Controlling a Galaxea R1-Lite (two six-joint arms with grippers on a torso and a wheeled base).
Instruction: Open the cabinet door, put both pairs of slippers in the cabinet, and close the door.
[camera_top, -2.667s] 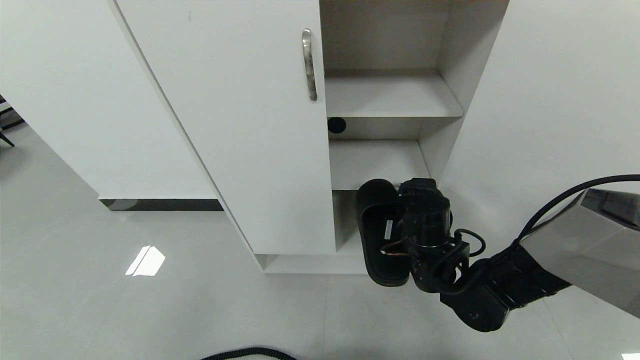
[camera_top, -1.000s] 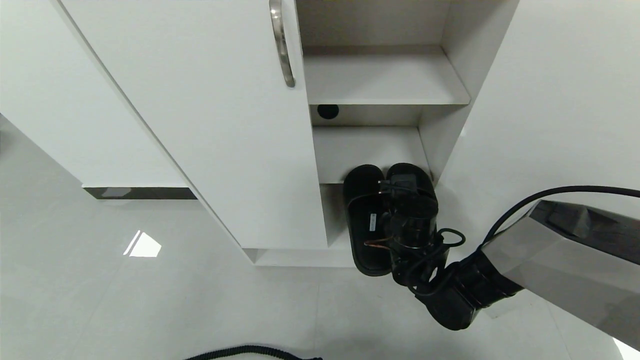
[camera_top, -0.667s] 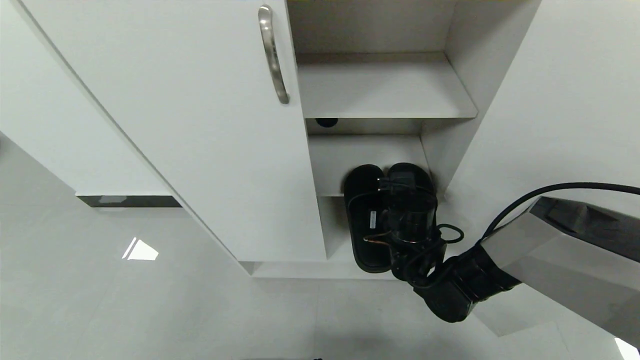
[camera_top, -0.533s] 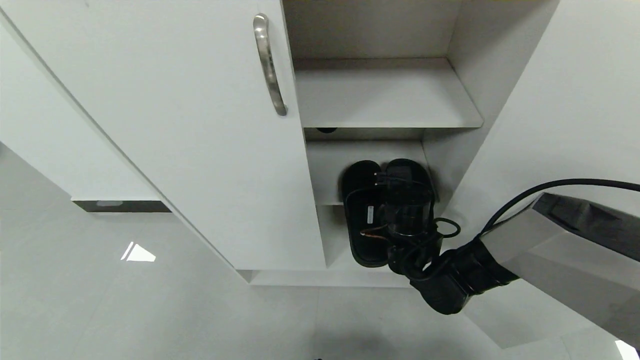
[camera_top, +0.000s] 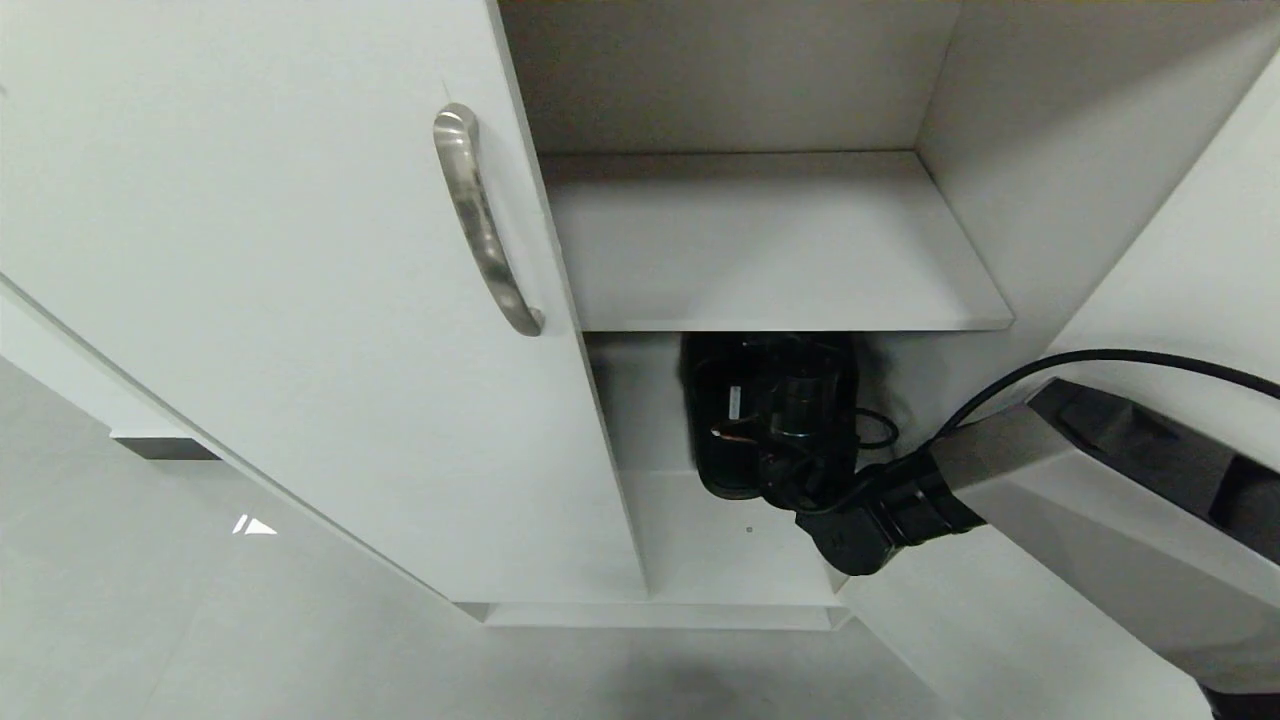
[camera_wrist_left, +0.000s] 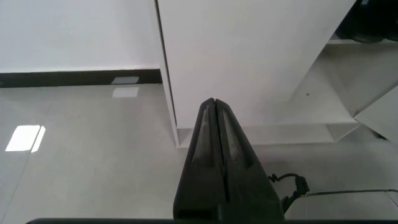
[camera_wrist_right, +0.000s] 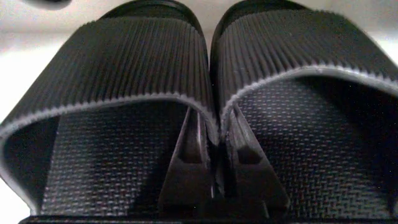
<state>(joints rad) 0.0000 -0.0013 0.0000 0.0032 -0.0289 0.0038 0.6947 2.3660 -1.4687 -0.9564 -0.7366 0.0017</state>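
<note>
Under the upper shelf (camera_top: 760, 240), just below the middle of the head view, the black slippers (camera_top: 725, 440) now lie tucked into the cabinet; 2.7 s ago they hung outside, in front of the lower shelf edges, so the right arm has carried them inward; the whole picture has also shifted and the cabinet looms larger, which is the camera closing in, not the furniture moving; the cabinet door (camera_top: 300, 300) with its handle (camera_top: 485, 220) fills the left of the frame, shut.

For the task this reads as the placing step nearly done for this pair: toes are over the middle shelf (camera_top: 635, 410), heels at about its front lip; whether the soles rest on it cannot be told; release, withdrawal and closing the other door remain.

Side by side and touching, the pair has its long axis running front to back, toes toward the cabinet's rear wall, heels toward the robot, straps up.

On the right wrist view the right gripper (camera_wrist_right: 214, 162) has its fingers (camera_wrist_right: 186, 168) pinching the two inner strap edges together; the left gripper (camera_wrist_left: 214, 134) hangs over the floor (camera_wrist_left: 74, 155) outside the cabinet, fingers pressed together on nothing.
</note>
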